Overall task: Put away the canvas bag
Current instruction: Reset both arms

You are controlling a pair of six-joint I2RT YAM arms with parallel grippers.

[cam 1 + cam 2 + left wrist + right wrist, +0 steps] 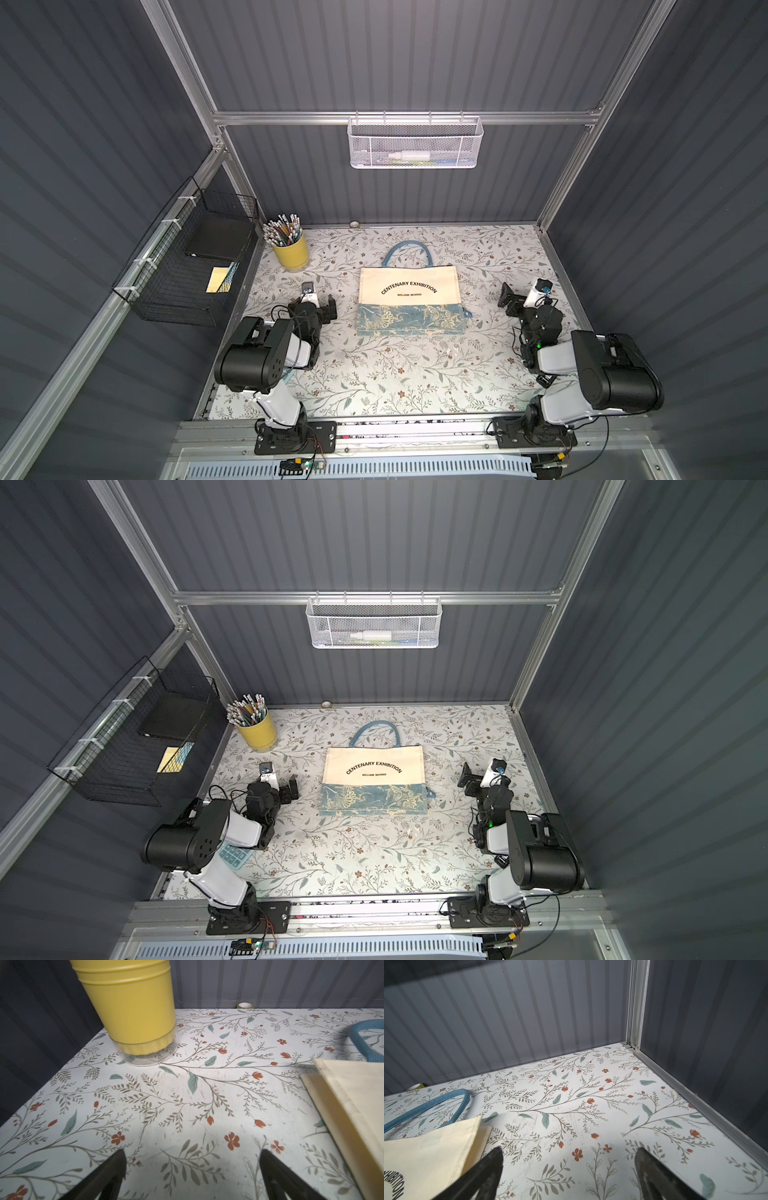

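Bag (409,299) lies flat in the middle of the table (374,374), print side up, with its floral band toward the arms. One blue handle (409,249) loops out over the tabletop toward the back wall. Both top views show the bag between the two arms, and neither touches it.

On one side the left gripper (192,1152) sits low over the table, near the bag but apart from it. Its fingers are spread wide with only bare tabletop between them. Its wrist view shows the bag's cream edge off to one side and the cup (133,1012) ahead.

On the other side the right gripper (569,1150) is likewise spread wide and holds nothing. In its wrist view one finger stands in front of the bag's corner, but the top views show a clear gap between them.

At the back left corner the yellow cup stands full of pencils (282,228). A black wire basket (183,270) hangs on the left wall. A white mesh basket (413,143) hangs from the rail on the back wall, above the table.
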